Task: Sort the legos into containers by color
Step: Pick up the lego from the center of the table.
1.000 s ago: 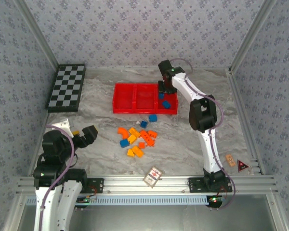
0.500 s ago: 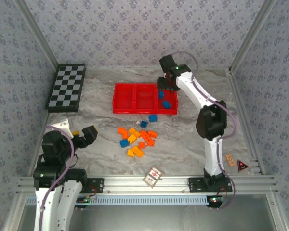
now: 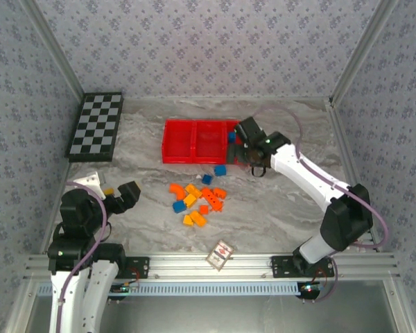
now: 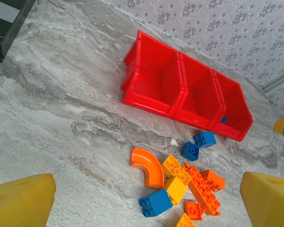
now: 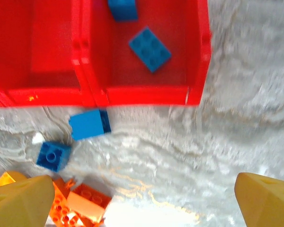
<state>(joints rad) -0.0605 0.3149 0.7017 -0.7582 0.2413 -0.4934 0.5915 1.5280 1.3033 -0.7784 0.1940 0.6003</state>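
Red tray (image 3: 194,158) lengthwise left-to-right; right gripper (image 5: 144,194) and left gripper (image 4: 144,201) spread wide, empty.

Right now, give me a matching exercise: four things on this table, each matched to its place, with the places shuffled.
Things:
1. checkerboard
2. patterned card
3. flat blue brick
4. curved orange brick

Places:
A. inside the right compartment of the tray
B. far-left corner of the table
C. at the table's near edge
D. on the table among the loose bricks, outside the tray

Pairs: 1-B, 2-C, 3-A, 4-D
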